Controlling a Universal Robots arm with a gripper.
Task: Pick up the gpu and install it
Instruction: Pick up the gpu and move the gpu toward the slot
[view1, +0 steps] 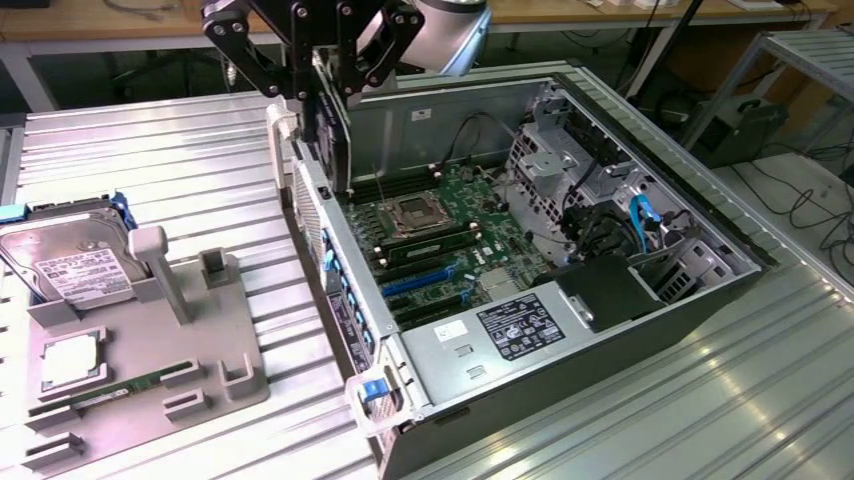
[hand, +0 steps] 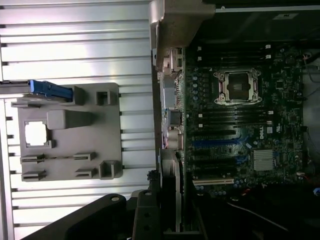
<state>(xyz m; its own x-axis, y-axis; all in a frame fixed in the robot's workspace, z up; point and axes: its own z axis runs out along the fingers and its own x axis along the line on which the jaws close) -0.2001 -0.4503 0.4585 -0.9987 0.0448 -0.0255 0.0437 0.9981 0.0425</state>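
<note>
The gpu (view1: 318, 118) hangs edge-down as a thin black card between the fingers of my gripper (view1: 320, 92), which is shut on it. It hovers above the rear wall of the open computer case (view1: 694, 290), at the exterior view's left side of the motherboard (view1: 427, 235). The blue and black expansion slots (view1: 420, 283) lie lower down on the board, apart from the card. In the wrist view the gpu (hand: 179, 212) shows edge-on beside the dark gripper (hand: 167, 222) linkages, with the expansion slots (hand: 220, 142) farther off.
A grey holder tray (view1: 200, 340) stands at the exterior view's left on the ribbed metal table (view1: 160, 170). It carries a hard drive (view1: 67, 265), a square chip (view1: 74, 360) and a green memory stick (view1: 114, 395). The empty processor socket (view1: 407, 215) sits mid-board.
</note>
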